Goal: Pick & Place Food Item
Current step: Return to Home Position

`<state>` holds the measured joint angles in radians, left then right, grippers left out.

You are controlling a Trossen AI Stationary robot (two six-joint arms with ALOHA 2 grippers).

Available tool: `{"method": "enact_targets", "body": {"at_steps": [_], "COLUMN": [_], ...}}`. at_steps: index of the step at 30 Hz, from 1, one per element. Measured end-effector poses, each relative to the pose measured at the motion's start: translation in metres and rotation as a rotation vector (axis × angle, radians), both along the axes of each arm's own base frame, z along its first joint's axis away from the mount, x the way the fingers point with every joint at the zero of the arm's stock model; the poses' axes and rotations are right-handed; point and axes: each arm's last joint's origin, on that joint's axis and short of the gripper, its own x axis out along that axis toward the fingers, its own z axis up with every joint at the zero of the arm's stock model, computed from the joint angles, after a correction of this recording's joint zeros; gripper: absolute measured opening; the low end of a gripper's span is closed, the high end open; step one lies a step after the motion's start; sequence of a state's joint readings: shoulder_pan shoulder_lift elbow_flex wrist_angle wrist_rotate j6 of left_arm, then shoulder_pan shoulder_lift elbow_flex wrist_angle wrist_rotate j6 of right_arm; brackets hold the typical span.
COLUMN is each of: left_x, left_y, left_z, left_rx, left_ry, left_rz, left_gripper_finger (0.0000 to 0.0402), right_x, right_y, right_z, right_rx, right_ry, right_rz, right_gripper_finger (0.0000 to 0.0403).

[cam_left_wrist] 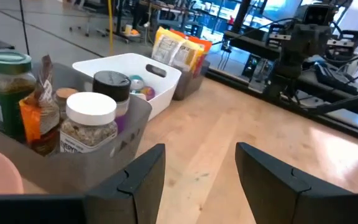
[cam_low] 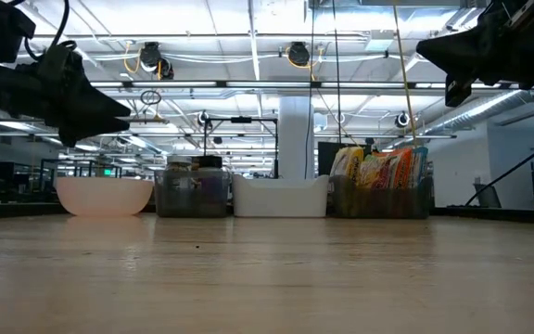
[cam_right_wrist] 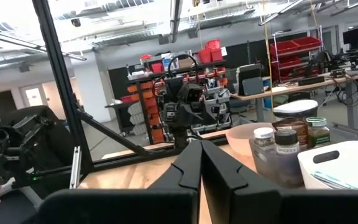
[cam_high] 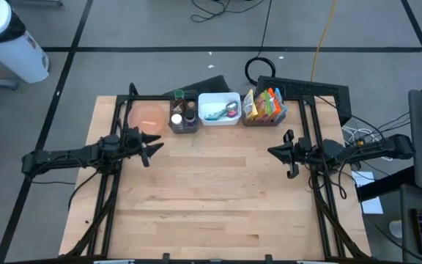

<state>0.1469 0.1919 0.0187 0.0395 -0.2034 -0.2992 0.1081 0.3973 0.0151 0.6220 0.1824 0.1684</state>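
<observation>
1. Start at the white bin (cam_high: 219, 108), sitting mid-row at the table's (cam_high: 218, 213) far edge. A blue spoon (cam_high: 215, 114) lies inside it with a few other small bits.
2. Tight against the white bin on the left arm's side is the left black bin (cam_high: 184, 117). It's packed with jars, and the black-capped seasoning bottle (cam_left_wrist: 112, 84) stands upright among them.
3. One step farther from the white bin on that same side is a pink bowl (cam_high: 148, 117).
4. On the white bin's other flank sits the right black bin (cam_high: 264, 110), and it's full of packets stood on edge. The yellow noodle pack (cam_high: 249, 106) is at the end nearest the white bin.
5. The left gripper (cam_left_wrist: 201, 149) is half open, a clear gap between its fingers and nothing in it. It hangs above the boards, on the near side of the white bin and off to its left, about level with the bowl.
6. The right gripper (cam_right_wrist: 199, 149) has its fingers pressed together and holds nothing. It's also up off the table, on the near side of the white bin and out to its right, about level with the right black bin.
7. Both grippers are well apart from the white bin, with bare wood between them.
</observation>
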Motion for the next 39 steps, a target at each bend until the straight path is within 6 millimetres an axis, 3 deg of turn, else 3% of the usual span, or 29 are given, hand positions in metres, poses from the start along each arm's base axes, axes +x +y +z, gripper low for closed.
{"method": "enact_targets", "body": {"at_steps": [6,39], "left_x": [-0.0001,0.0001], "left_y": [-0.0001,0.0004], "left_z": [-0.0005,0.002], "left_rx": [-0.052,0.012], "left_ry": [-0.012,-0.019], "left_rz": [0.006,0.012], "left_gripper_finger": [0.0202,0.0203], "right_x": [0.0,0.0], "right_y": [0.0,0.0], "right_z": [0.0,0.0], "right_rx": [0.001,0.002], "right_ry": [0.0,0.0], "right_rz": [0.001,0.001], "right_gripper_finger": [0.0,0.0]}}
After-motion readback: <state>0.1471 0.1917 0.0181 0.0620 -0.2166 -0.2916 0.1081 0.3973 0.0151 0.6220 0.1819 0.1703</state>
